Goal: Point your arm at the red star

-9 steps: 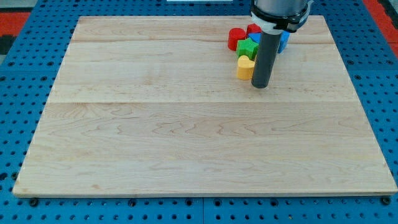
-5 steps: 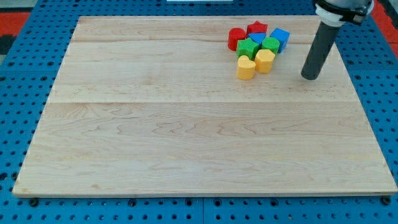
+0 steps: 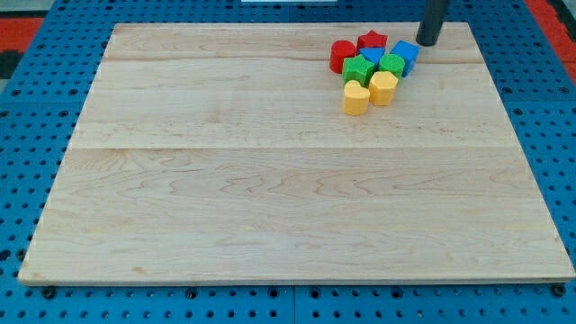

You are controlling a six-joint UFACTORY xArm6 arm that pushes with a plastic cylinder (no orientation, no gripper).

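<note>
The red star (image 3: pixel 372 40) sits at the top of a tight cluster of blocks near the board's top right. Around it are a red round block (image 3: pixel 341 56), a blue block (image 3: pixel 405 54), a second blue block (image 3: pixel 371 55) partly hidden, two green blocks (image 3: pixel 358 69) (image 3: pixel 391 65), a yellow heart (image 3: pixel 355 98) and a yellow block (image 3: pixel 382 87). My tip (image 3: pixel 427 41) stands at the view's top, just right of the blue block and about sixty pixels right of the red star.
The wooden board (image 3: pixel 270 198) lies on a blue pegboard table (image 3: pixel 27 180). Its top edge runs just above the cluster and my tip.
My tip has swung from just right of the yellow heart out to the right, then up toward the view's top, ending beside the blue block. The blocks have not moved.
</note>
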